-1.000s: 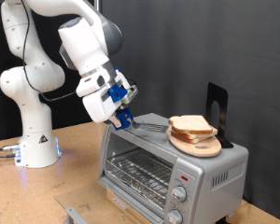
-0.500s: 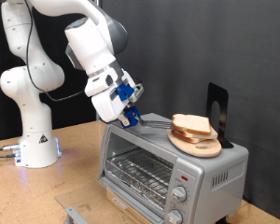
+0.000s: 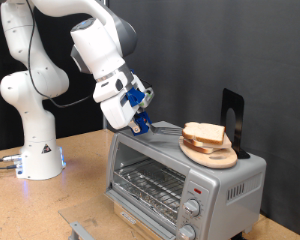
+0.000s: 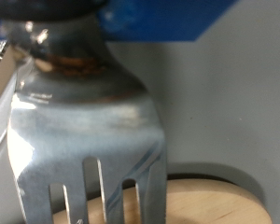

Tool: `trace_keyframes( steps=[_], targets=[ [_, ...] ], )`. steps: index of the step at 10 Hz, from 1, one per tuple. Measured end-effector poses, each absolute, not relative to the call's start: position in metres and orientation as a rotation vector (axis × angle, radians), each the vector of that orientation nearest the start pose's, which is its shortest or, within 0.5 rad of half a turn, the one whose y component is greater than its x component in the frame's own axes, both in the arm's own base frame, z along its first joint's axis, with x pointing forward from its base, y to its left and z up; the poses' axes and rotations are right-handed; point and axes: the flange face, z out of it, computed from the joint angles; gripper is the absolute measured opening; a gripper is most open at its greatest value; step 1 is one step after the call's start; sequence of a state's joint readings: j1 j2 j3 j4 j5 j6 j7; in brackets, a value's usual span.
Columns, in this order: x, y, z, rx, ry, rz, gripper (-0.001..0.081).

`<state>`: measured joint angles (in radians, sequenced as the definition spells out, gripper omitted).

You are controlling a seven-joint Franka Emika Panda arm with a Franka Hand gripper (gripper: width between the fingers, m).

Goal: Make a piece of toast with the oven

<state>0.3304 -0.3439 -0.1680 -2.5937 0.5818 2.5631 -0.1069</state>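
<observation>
A fork (image 4: pixel 89 140) is pinched between the fingers of the gripper (image 3: pixel 140 122), which is held above the oven's (image 3: pixel 185 175) top, towards the exterior view's left. The tines are pointed towards a stack of bread slices (image 3: pixel 205 134) lying on a round wooden board (image 3: pixel 212 155) on the oven's top, and appear to reach its edge. In the wrist view the tines are seen close up, with the board's edge just beyond them. No slice has been lifted. The oven door appears to be open, with the wire rack (image 3: pixel 152 183) bare; no toast is inside. The task is judged to be at an early stage: a slice is not yet on the rack. The oven stands on the bench (image 3: pixel 85 180).
</observation>
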Motion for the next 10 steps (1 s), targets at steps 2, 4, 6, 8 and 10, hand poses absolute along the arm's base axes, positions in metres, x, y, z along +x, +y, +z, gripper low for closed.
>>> trace_keyframes(
  steps=[2, 4, 6, 8, 10],
  targets=[
    [0.430, 0.062, 0.406, -2.650, 0.231, -0.381, 0.0430],
    [0.427, 0.061, 0.411, -2.641, 0.229, -0.395, 0.0430],
    [0.425, 0.061, 0.414, -2.635, 0.239, -0.401, 0.0430],
    [0.424, 0.061, 0.413, -2.642, 0.268, -0.372, 0.0430],
    [0.427, 0.061, 0.413, -2.650, 0.307, -0.346, 0.0430]
  ],
)
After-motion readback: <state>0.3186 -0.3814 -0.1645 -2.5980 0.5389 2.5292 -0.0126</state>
